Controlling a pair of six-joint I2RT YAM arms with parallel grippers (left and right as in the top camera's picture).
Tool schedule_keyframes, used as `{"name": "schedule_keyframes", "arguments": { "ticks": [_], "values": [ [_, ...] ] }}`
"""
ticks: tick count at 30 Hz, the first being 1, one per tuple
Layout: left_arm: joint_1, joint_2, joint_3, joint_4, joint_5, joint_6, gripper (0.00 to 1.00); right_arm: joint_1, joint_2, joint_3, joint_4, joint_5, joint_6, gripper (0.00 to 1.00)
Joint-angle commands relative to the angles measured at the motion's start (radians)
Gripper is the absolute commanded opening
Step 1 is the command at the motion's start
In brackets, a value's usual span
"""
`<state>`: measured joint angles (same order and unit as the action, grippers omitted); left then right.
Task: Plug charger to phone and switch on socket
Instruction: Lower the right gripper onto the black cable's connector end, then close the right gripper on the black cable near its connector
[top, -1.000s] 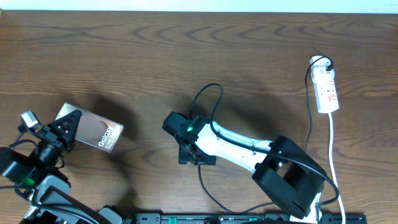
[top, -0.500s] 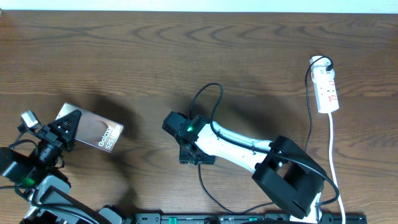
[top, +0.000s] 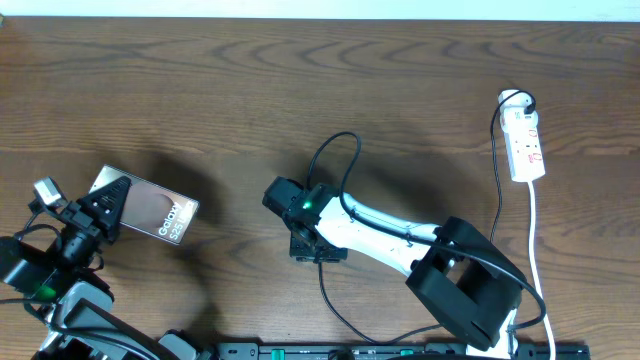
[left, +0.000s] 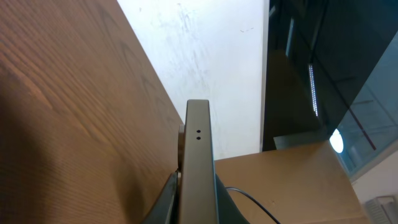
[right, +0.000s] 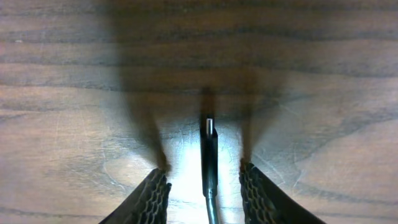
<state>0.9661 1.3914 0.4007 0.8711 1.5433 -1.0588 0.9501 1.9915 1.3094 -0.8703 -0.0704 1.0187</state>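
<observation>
Scarcely anything has shifted: the right tool, spread open, straddles the thin black charger cable's plug tip on the brown wooden worktop, apparently aligned to pinch it. Left tool clamps the glossy grey phone slab, likely steadying it for plugging; white oblong socket strip lies far right.

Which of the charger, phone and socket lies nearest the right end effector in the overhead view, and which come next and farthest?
From the right end effector:
1. Charger, plug lying between its open jaws.
2. Phone, off to the left.
3. Socket, at the far right.
</observation>
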Motion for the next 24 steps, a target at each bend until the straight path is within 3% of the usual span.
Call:
{"name": "schedule_keyframes", "arguments": {
  "ticks": [1, 4, 24],
  "values": [
    [0.004, -0.006, 0.009, 0.006, 0.028, -0.013, 0.07, -0.006, 0.005, -0.006, -0.002, 0.015, 0.005, 0.33],
    [0.004, -0.006, 0.009, 0.006, 0.028, -0.013, 0.08, -0.006, 0.005, -0.006, -0.002, 0.015, 0.006, 0.24],
    [0.004, -0.006, 0.009, 0.006, 0.028, -0.013, 0.07, -0.006, 0.005, -0.006, -0.001, 0.016, 0.006, 0.15]
  ]
}}
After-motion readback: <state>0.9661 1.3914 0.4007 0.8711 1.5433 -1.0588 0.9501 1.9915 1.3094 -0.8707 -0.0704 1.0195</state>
